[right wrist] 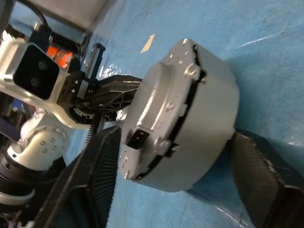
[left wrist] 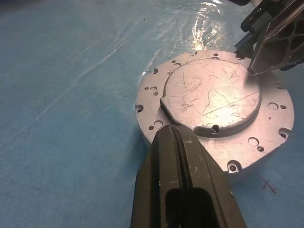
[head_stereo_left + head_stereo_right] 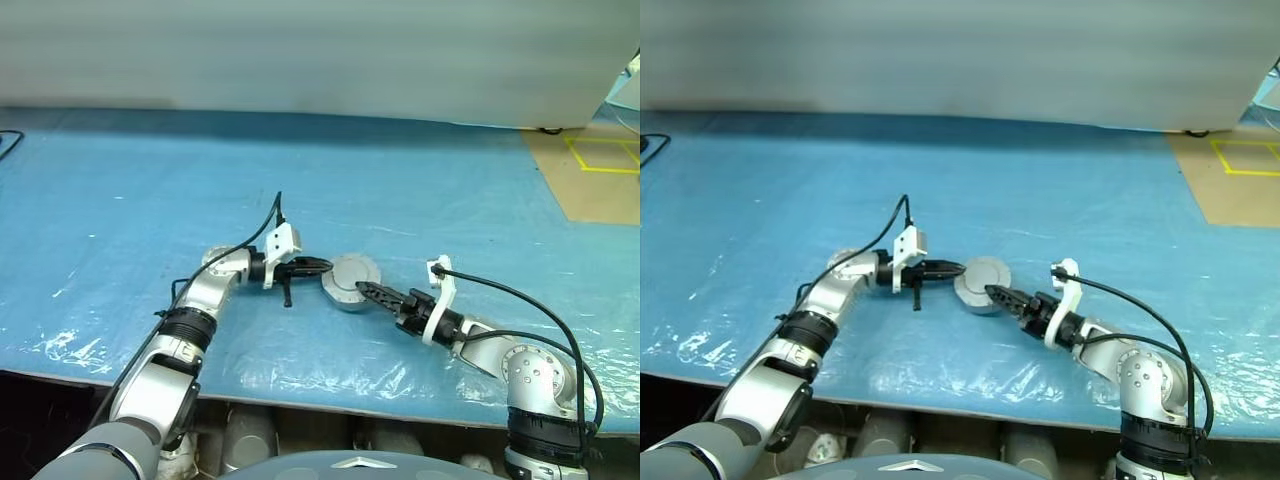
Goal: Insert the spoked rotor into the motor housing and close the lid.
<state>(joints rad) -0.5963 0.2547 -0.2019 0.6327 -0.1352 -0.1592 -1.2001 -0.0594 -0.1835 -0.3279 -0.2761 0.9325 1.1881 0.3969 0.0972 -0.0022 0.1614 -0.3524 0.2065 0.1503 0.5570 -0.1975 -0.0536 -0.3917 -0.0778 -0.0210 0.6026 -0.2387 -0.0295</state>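
Just one lid, two hands.

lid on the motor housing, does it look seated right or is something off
In the right wrist view the lid looks slightly askew on the motor housing: a dark gap runs along their seam, so it may not be fully seated. The shut left gripper is at its edge; the right gripper straddles the housing, open.

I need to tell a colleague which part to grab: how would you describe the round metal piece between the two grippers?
On the blue plastic-covered table, look between the left gripper and the right gripper. There sits the motor housing with the lid on: a squat silver drum with small holes around its plain top.
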